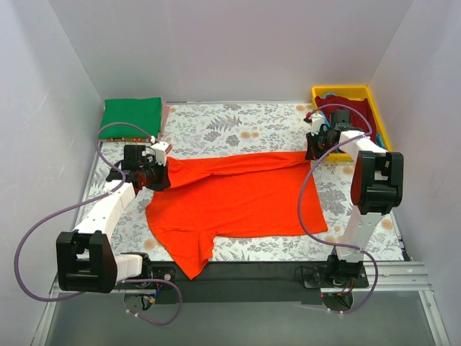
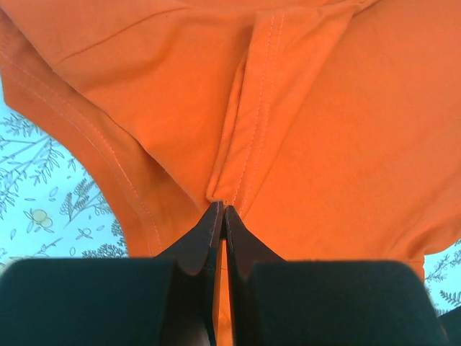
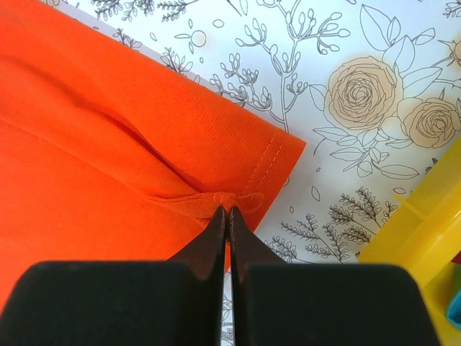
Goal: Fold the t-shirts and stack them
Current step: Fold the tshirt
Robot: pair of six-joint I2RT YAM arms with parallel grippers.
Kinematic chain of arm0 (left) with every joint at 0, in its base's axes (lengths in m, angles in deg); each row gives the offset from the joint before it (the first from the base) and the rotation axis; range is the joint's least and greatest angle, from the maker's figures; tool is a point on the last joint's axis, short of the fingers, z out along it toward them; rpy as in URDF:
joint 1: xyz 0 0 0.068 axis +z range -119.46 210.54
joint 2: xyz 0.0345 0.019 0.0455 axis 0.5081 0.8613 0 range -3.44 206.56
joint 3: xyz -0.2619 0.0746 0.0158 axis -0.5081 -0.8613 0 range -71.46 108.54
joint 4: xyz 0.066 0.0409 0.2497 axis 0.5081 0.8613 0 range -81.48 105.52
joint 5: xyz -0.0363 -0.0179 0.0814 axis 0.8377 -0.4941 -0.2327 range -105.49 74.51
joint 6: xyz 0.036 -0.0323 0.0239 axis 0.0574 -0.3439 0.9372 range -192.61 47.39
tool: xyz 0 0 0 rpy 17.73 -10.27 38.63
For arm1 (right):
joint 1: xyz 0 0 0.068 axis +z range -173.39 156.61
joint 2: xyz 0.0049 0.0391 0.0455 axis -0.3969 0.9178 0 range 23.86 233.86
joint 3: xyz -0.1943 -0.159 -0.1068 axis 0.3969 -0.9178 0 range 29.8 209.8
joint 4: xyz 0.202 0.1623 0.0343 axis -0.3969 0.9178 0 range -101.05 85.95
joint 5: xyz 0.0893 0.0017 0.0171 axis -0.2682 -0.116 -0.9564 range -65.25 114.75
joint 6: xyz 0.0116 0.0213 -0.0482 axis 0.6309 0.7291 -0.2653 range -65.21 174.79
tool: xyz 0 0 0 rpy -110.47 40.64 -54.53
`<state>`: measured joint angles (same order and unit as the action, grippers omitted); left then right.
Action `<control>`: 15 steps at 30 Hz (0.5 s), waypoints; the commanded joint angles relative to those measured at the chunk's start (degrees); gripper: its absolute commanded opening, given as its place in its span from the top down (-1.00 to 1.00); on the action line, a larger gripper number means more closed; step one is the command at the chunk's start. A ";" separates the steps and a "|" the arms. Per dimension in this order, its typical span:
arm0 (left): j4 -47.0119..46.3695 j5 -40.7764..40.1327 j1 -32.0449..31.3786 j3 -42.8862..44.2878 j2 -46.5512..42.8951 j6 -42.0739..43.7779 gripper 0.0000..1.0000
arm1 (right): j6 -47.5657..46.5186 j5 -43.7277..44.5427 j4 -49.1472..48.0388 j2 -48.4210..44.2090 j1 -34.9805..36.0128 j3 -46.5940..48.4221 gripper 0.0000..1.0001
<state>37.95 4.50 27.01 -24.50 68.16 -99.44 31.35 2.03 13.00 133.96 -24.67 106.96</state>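
Observation:
A bright orange-red t-shirt (image 1: 238,198) lies spread across the middle of the floral table, its far edge lifted and partly folded over. My left gripper (image 1: 155,173) is shut on the shirt's far-left corner, pinching a seamed fold of the orange-red t-shirt (image 2: 302,130) at the tips of the left gripper (image 2: 222,210). My right gripper (image 1: 315,150) is shut on the far-right corner, where the hemmed orange-red t-shirt (image 3: 144,144) bunches at the tips of the right gripper (image 3: 228,211). A green t-shirt (image 1: 131,115) lies folded at the back left. A dark red t-shirt (image 1: 353,109) sits in the tray.
A yellow plastic tray (image 1: 378,115) stands at the back right, close beside my right gripper; the yellow tray (image 3: 425,216) rim shows at the right of the right wrist view. White walls enclose the table on three sides. A black rail (image 1: 252,272) runs along the near edge.

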 commanded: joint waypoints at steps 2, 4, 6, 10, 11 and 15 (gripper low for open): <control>2.39 -1.00 0.19 -1.87 -2.69 0.29 1.00 | -1.17 -0.66 1.17 -0.68 -0.39 0.98 0.97; 2.04 -1.70 0.19 -2.57 -2.69 0.55 1.00 | -1.61 -0.75 1.26 -0.94 -0.39 0.27 0.97; 1.42 -2.76 0.19 -2.84 -2.60 0.72 1.00 | -2.04 -0.48 1.17 -1.47 -0.48 -0.52 0.97; 1.42 -4.25 0.19 -1.96 -2.86 0.99 1.00 | -2.48 -0.31 1.35 -2.35 -0.92 -0.61 0.97; 1.42 -4.52 0.19 -1.44 -3.04 1.51 1.00 | -2.57 -0.57 1.35 -2.70 -1.01 -0.44 0.97; 1.77 -6.10 0.19 -1.25 -3.65 3.18 1.00 | -3.27 -0.66 1.52 -3.32 -1.27 -0.70 0.97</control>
<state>39.35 0.57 27.01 -27.12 66.84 -98.35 29.67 2.01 14.05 133.79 -25.32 106.48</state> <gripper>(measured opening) 0.012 0.023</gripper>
